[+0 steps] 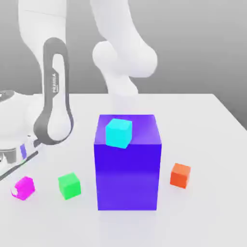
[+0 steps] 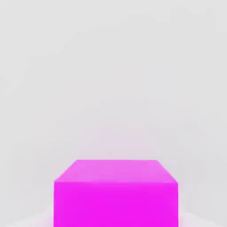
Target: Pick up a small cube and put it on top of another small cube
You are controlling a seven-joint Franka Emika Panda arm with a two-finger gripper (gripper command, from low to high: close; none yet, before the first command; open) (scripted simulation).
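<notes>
In the exterior view, the gripper (image 1: 22,188) is just above the pink cube (image 1: 27,186), low over the table (image 1: 212,217), with the green cube (image 1: 70,186) near the hand. In the hand view, the pink cube sits low in the picture, with no fingertips around it; the grasp doesn't seem made yet, so next comes closing on it, then a straight lift before carrying it over another small cube.

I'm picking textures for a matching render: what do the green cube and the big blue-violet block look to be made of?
The green cube looks like matte plastic, evenly coloured with no grain. The blue-violet block seems smoother, perhaps glossy plastic, given the soft paler sheen across its front.
</notes>
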